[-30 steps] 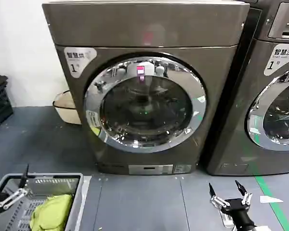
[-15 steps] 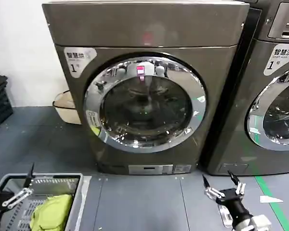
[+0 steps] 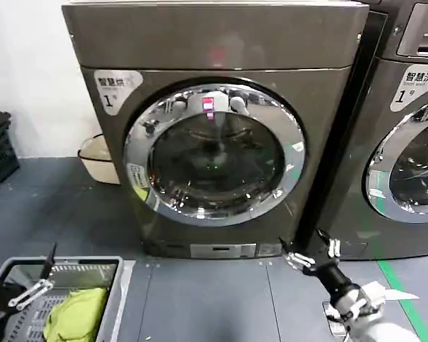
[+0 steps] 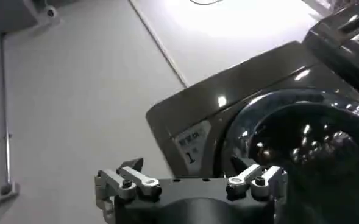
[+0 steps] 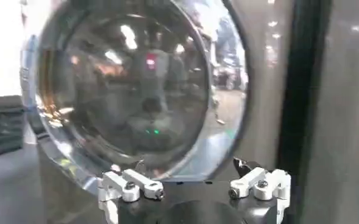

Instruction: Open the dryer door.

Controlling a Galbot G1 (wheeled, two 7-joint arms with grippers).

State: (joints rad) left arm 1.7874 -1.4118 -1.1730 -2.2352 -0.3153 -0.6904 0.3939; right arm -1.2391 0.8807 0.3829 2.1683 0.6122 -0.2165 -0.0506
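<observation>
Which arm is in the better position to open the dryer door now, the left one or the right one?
Probably the right. The right gripper is open, raised near the lower right of the closed dryer door and facing it. The left gripper hangs low over the laundry basket, farther away.

Even indoor light, glare on dryer door (image 3: 215,153)

My head camera is looking forward and down at the dryer door (image 3: 214,151) from farther back. My right wrist camera is facing it close up; my left wrist camera is sharing it, angled upward.
</observation>
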